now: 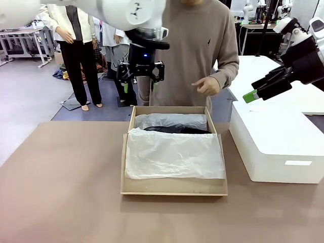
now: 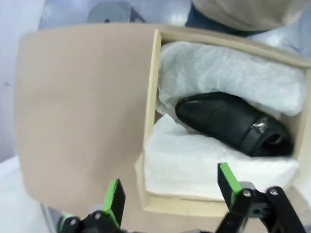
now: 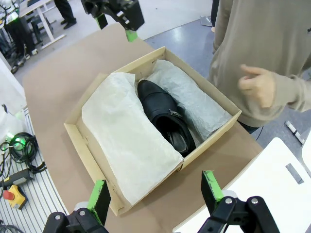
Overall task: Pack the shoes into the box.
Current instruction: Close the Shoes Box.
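- One shoe (image 3: 163,114) lies in the box (image 1: 172,188), nested in tissue (image 1: 172,154); the near fold likely hides its mate
- Left gripper (image 1: 139,85) hangs over the far rim, fingers spread, empty
- Right gripper (image 3: 156,191) is spread too, held aside, perhaps clearing the person's hand (image 1: 207,85)

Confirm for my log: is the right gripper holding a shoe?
No, the right gripper hangs open, empty; the black dress shoe lies in the shoebox.
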